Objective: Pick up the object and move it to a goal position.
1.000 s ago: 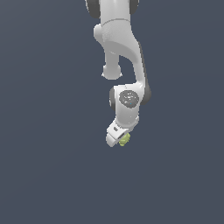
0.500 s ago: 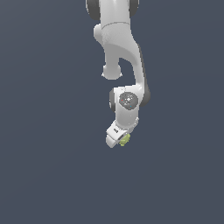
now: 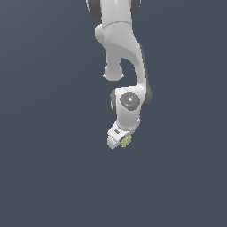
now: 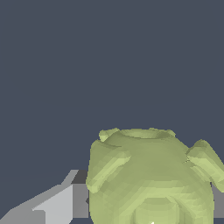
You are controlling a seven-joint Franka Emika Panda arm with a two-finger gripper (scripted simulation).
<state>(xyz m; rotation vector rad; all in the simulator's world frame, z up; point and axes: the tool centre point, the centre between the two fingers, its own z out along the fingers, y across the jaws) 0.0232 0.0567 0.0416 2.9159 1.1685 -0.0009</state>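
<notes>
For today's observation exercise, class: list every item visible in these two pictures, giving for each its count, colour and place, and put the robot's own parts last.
lump: one, yellow-green and bumpy, held at the tip of the hand; it fills the near part of the wrist view.
background surface: one, plain dark grey-blue, behind everything in both views.
arm: one, white with dark joints, reaching down from the top of the exterior view.
hand: one, white, at the arm's lower end, closed on the lump; a grey finger shows beside the lump in the wrist view.
</notes>
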